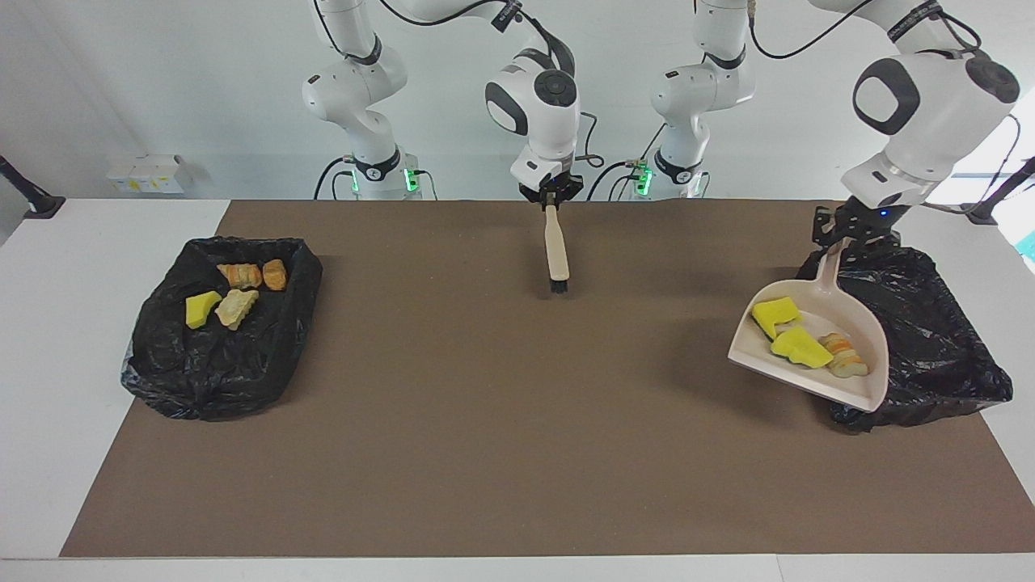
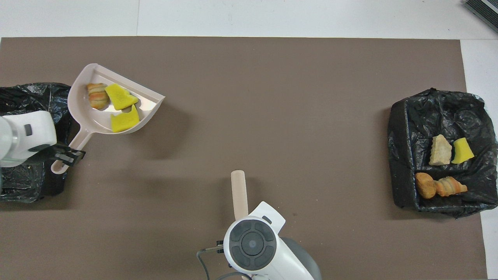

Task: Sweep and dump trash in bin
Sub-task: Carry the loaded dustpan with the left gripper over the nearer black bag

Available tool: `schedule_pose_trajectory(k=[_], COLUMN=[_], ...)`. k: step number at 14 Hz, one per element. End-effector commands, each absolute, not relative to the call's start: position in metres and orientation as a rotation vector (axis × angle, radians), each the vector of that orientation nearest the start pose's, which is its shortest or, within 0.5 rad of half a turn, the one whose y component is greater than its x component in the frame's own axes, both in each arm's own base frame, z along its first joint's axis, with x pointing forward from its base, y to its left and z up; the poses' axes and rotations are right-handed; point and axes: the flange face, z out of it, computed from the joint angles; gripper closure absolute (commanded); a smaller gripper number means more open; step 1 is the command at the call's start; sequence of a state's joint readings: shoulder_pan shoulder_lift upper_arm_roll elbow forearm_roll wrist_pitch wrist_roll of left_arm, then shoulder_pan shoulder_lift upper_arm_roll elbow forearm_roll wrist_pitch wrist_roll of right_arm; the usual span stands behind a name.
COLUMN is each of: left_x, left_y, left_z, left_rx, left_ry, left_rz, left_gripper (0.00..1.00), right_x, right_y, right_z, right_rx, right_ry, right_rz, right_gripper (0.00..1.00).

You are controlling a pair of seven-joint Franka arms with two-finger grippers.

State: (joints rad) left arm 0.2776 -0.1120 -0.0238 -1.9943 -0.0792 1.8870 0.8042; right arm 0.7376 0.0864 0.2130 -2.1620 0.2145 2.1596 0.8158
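White counter (image 1: 48, 339) covered by large brown mat (image 1: 485, 420). Two black bag-lined bins rest on mat, well apart. Bin at right arm's end (image 1: 218, 372) lies partly over mat edge, holds four trash pieces (image 1: 234, 291). Bin at left arm's end (image 1: 946, 356) sits at mat's other end. Mat bare between bins.
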Motion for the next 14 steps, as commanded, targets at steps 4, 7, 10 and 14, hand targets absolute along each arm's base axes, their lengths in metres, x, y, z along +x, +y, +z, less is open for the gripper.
schedule_pose_trajectory(k=[4, 7, 10, 14], left_x=[0.51, 0.513, 0.518, 0.531], left_y=[0.28, 0.318, 0.355, 0.346], left_z=[0.529, 0.531, 0.535, 0.54], left_rx=[-3.012, -2.852, -2.678, -2.46], left_ry=[0.978, 1.092, 1.235, 1.319], left_rz=[0.028, 0.165, 0.268, 0.491], left_gripper=[1.0, 1.0, 1.0, 1.0], right_x=[0.31, 0.32, 0.348, 0.402], right_y=[0.447, 0.446, 0.431, 0.397], right_z=[0.341, 0.359, 0.391, 0.456], right_rx=[-3.088, -3.102, -3.12, -3.134], right_ry=[0.033, 0.04, 0.052, -0.041], right_rz=[0.34, 0.376, 0.353, 0.377], right_gripper=[0.01, 0.0, 0.0, 0.0])
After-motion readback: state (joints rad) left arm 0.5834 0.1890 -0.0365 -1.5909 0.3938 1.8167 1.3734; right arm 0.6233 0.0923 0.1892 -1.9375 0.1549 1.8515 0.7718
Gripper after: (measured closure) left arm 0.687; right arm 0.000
